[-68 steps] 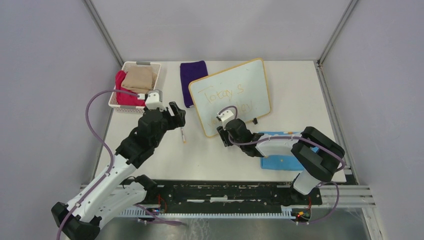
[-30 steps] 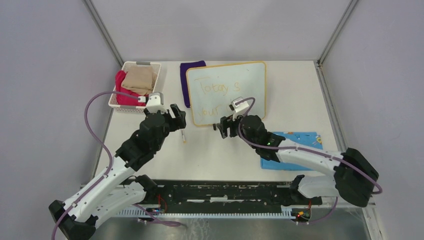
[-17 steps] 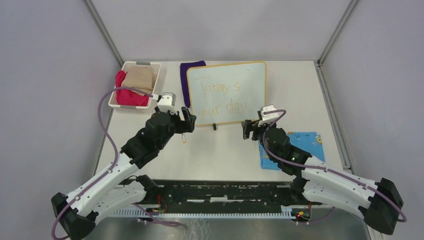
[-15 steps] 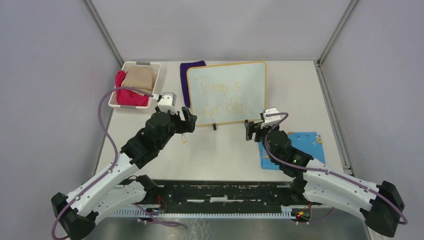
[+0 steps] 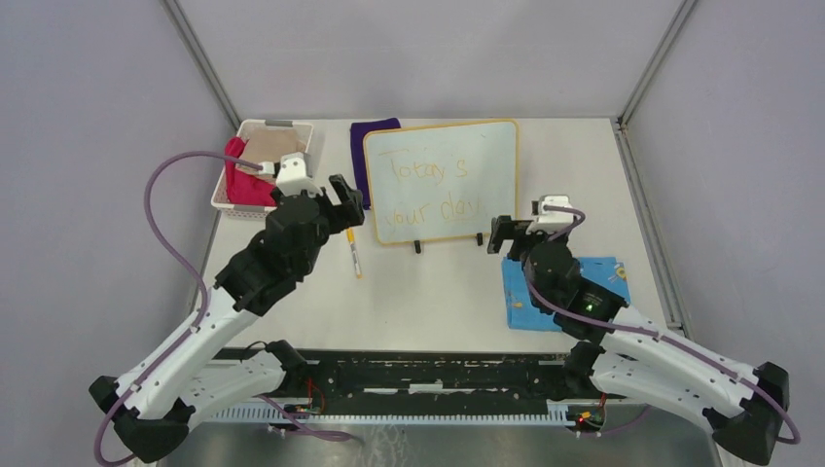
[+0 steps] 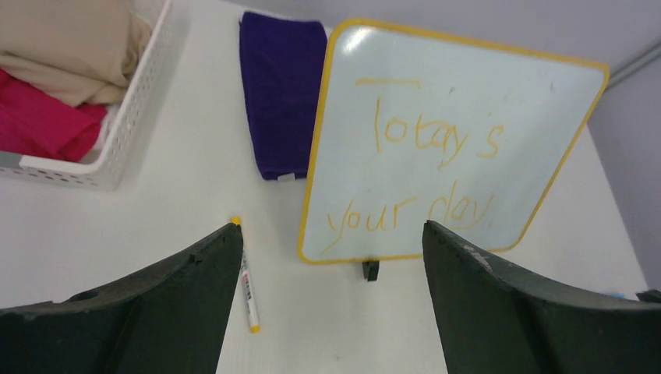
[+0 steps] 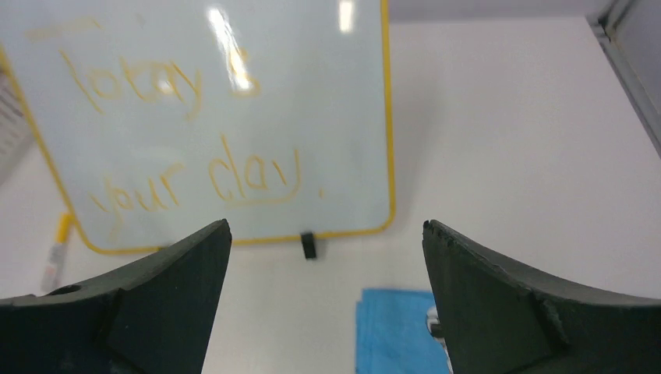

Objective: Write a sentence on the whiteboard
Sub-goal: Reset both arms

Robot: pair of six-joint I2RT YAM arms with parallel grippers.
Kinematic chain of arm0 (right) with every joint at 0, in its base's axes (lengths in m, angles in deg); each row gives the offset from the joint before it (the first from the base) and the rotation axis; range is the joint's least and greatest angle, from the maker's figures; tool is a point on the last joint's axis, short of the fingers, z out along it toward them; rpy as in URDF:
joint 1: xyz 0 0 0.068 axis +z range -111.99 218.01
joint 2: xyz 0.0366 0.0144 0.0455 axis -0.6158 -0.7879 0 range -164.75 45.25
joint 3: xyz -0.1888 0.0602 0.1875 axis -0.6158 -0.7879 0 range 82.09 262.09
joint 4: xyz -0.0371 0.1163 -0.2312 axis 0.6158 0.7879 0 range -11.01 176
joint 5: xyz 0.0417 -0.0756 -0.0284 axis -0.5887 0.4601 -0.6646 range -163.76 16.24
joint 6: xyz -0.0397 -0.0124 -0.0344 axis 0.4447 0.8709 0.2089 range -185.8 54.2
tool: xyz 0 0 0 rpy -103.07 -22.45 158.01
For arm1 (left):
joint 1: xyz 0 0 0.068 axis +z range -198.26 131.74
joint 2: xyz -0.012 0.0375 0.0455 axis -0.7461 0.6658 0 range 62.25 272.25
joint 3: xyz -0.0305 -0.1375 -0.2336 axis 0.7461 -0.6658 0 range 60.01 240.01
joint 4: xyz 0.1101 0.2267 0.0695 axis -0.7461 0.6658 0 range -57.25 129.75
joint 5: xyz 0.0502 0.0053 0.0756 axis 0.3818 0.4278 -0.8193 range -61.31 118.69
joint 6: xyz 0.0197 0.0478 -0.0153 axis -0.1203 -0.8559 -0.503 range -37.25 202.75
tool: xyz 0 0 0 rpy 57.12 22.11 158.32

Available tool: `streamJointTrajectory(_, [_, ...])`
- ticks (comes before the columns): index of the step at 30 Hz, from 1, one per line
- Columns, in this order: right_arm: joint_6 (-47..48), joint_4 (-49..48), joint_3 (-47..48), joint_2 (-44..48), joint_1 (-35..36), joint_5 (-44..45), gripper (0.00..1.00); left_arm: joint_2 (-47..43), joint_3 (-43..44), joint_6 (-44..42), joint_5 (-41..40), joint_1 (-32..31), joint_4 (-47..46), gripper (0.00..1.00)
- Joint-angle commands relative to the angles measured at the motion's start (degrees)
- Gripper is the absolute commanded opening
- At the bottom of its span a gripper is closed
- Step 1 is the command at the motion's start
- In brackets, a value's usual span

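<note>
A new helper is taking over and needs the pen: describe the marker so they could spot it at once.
Find the yellow-framed whiteboard at the back middle of the table. Off its near-left corner, on bare tabletop, lies the marker: a thin white stick with yellow tips, far slimmer than the purple cloth and white basket behind it.

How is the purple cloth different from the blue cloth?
The purple cloth is dark and plain; the blue cloth is light blue. The purple cloth lies at the far side, beside the whiteboard, on its left; the blue cloth lies nearer, right of the board, partly under the right arm. The purple cloth looks long and narrow; the blue cloth looks wider. Both lie flat on the table.
</note>
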Motion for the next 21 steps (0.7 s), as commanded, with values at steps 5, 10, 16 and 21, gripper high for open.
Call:
streamJointTrajectory(5, [10.54,-4.15,29.23,-1.64,0.32,-10.53,0.98,8.17,19.4,-4.1,-11.35,-0.19,3.1,1.0])
streamJointTrajectory(10, [17.82,-5.04,42.24,-11.01,4.53,-6.02,0.98,14.92,27.0,-10.5,-8.24,-0.28,2.22,1.0])
streamJointTrajectory(16, [27.6,-15.64,35.01,-13.14,5.28,7.26,0.98,18.28,28.17,-12.31,-9.91,-0.28,-4.54,1.0])
streamJointTrajectory(21, [30.05,-27.7,17.23,-4.63,5.17,7.04,0.98,20.65,27.23,-7.6,-13.64,-0.32,-7.09,1.0])
